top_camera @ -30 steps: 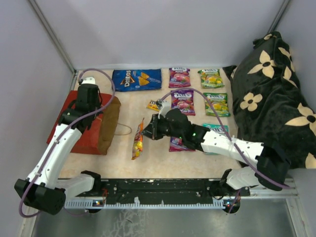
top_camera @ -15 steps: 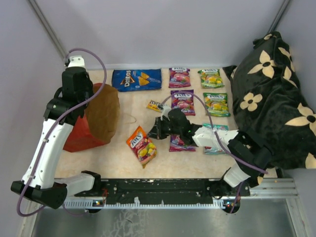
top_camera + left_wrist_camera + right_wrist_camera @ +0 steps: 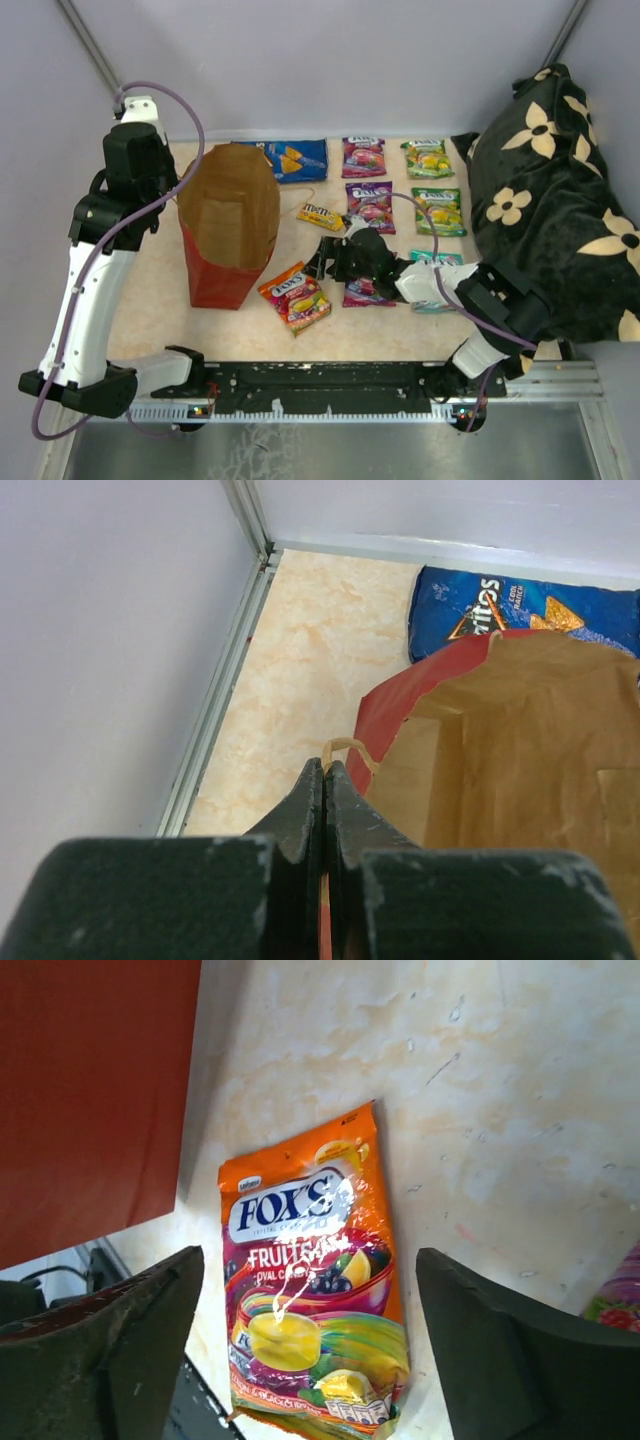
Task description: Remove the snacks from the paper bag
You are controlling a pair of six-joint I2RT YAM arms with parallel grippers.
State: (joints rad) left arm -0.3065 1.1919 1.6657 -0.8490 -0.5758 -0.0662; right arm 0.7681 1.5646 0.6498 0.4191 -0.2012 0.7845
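Left gripper (image 3: 325, 770) pressed together on paper bag (image 3: 230, 215) handle, holds it upright, mouth open for access. Right gripper (image 3: 310, 1260) spread above orange Fox's packet (image 3: 296, 296), lying free on table (image 3: 250, 330).

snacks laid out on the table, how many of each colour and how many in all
purple candy packets: 3
green candy packets: 2
teal candy packet: 1
orange candy packet: 1
blue Doritos bag: 1
yellow M&M's packet: 1
total: 9
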